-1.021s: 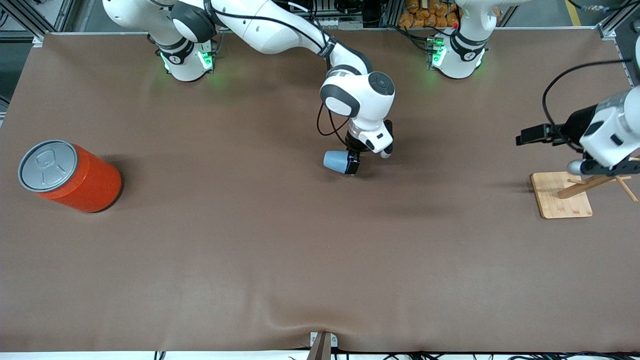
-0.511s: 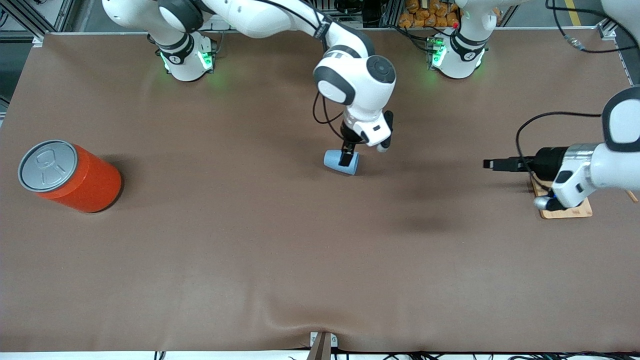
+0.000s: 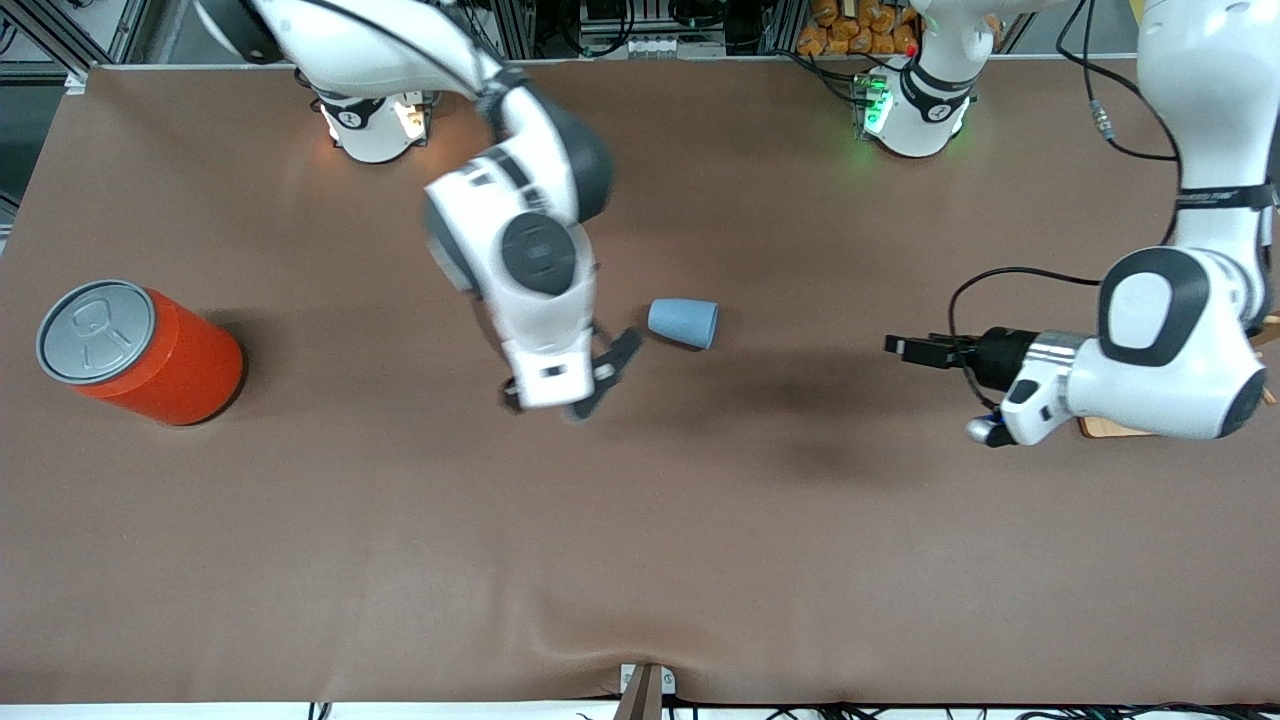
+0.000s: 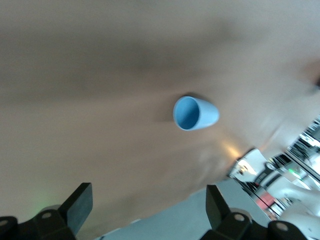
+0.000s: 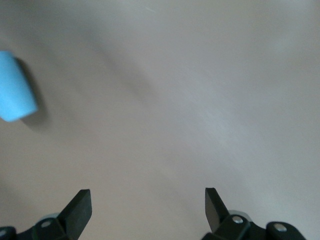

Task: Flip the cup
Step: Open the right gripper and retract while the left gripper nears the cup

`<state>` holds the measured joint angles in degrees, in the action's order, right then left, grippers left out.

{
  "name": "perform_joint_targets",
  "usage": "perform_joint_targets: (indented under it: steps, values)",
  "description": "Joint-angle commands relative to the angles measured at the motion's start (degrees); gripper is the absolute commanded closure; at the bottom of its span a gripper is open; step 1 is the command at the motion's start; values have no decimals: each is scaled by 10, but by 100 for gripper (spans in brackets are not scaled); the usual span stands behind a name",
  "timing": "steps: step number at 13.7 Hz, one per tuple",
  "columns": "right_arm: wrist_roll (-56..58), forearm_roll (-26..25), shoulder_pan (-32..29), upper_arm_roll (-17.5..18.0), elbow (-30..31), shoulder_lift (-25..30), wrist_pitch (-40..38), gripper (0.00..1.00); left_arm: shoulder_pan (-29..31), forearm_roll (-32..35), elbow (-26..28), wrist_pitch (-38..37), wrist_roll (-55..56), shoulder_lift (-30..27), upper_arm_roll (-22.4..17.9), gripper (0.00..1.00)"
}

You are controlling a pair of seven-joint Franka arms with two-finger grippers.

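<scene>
Currently the cup (image 3: 683, 323) is lying on its side mid-desk (image 3: 640, 520), free. Looking light, stiff, slick: pinching its wall near the rim seems best. Right gripper (image 3: 600, 375) and left gripper (image 3: 915, 349) are flanking it, fingers spread.

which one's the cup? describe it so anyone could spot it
On the brown table, look mid-table, between the two arms' grippers. The cup lies there on its side: a small light blue handleless tumbler, far smaller than the orange can at the right arm's end.
</scene>
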<state>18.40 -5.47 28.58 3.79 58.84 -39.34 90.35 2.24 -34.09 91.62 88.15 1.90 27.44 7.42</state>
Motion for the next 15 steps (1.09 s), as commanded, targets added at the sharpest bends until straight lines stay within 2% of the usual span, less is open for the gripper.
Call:
perform_joint_targets:
  steps: [1, 5, 9, 12, 14, 15]
  values:
    - [13, 34, -91, 12, 14, 28, -38, 0, 0, -61, 15, 3, -30, 20, 6, 0]
    - [16, 34, -216, 51, 15, 47, -71, 0, -6, -145, 79, 33, -101, 31, 6, 0]
    - [4, 33, -283, 54, 15, 59, -77, 0, -18, -192, 113, 50, -163, 49, 8, 0]
    - [-141, 58, -292, 47, 18, 95, -83, 0, -35, -222, 139, 83, -208, 49, 9, 0]
    - [-256, 56, -292, 43, 31, 133, -103, 0, -51, -250, 158, 105, -234, 48, 9, 0]
    - [-304, 56, -292, 33, 68, 167, -105, 0, -60, -264, 169, 118, -254, 48, 9, 0]
